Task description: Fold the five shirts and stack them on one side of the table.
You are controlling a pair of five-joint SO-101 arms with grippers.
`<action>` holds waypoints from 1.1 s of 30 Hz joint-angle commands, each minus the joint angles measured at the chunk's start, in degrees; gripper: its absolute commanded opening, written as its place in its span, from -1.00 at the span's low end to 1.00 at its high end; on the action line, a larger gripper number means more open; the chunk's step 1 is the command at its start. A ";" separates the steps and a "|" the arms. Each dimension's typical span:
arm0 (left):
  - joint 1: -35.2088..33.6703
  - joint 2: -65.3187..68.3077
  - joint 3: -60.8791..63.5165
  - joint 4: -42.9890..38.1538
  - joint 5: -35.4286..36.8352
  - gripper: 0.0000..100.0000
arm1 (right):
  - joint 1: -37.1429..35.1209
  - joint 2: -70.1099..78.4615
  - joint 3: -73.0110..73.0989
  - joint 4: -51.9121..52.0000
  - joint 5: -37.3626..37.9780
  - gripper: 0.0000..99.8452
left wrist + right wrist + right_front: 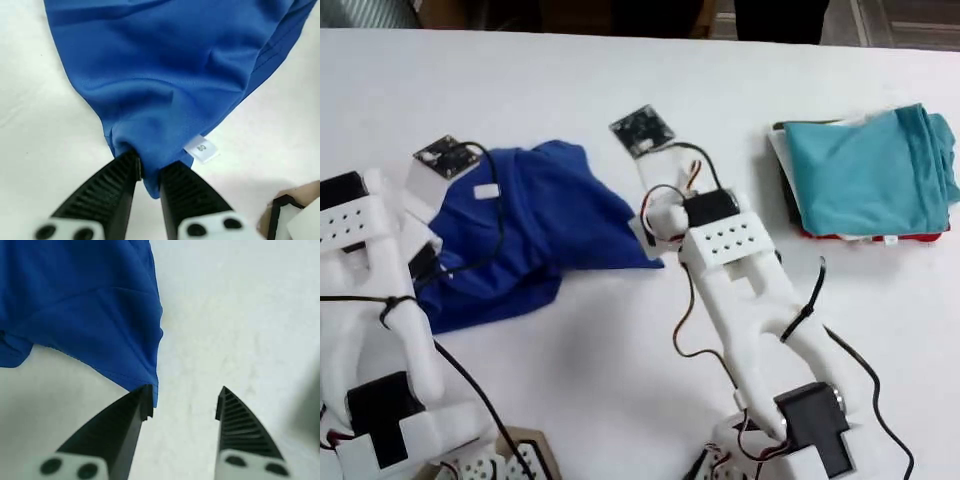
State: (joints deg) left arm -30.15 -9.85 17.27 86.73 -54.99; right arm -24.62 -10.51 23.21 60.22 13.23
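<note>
— One shirt lies unfolded; where is it?

— The blue shirt is crumpled on the white surface, between my two arms. The folded stack, teal on top, sits well apart on my right side.

— What are your claws doing?

— My left claw is pinched on a bunched edge of the blue cloth, just beside its white label. My right claw is spread and grips nothing, one finger just beside a pointed corner of the shirt.

— How will it handle?

— I judge it light, limp and a little slick, likely to sag and slide. Corners or hems look best, one per claw, so it spreads flat.
</note>
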 commanded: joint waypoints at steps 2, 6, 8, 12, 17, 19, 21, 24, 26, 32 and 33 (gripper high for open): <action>0.53 -2.73 -0.22 -0.44 0.18 -0.95 | -1.63 4.97 -1.58 -2.24 -1.05 -0.58; 0.53 -2.73 -0.22 -0.44 0.18 -0.95 | -1.19 17.89 -4.84 -5.76 -1.05 -0.58; 0.53 -2.73 -0.22 -0.26 0.18 -0.95 | -0.31 23.69 -8.79 -6.11 -1.32 -0.58; 0.53 -2.81 -0.22 -0.26 0.18 -0.95 | -0.13 31.87 -16.26 -1.45 -1.49 -0.58; 0.53 -2.81 -0.22 -0.26 0.18 -0.95 | -2.86 34.68 -20.84 7.78 -1.05 -0.58; 0.53 -2.81 -0.22 -0.53 0.18 -0.95 | -4.09 33.63 -21.01 9.54 -0.97 -0.58; 0.53 -2.81 -0.22 -0.62 0.18 -0.95 | -5.49 31.60 -20.66 11.21 -0.35 -0.58; 0.53 -2.81 -0.22 -0.62 0.18 -0.95 | -7.16 28.18 -20.66 14.11 1.76 -0.58; 0.53 -2.81 -0.22 -0.62 0.18 -0.95 | -7.08 26.15 -20.66 14.99 2.02 -0.58; 0.53 -2.81 -0.57 -0.62 0.18 -0.95 | -3.47 24.92 -20.48 11.91 1.67 -0.58; 0.53 -2.81 -0.57 -0.62 0.18 -0.95 | -3.03 25.36 -20.04 11.03 1.67 -0.58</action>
State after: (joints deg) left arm -30.15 -9.85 17.27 86.73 -54.99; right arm -29.54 18.15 4.22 73.23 14.81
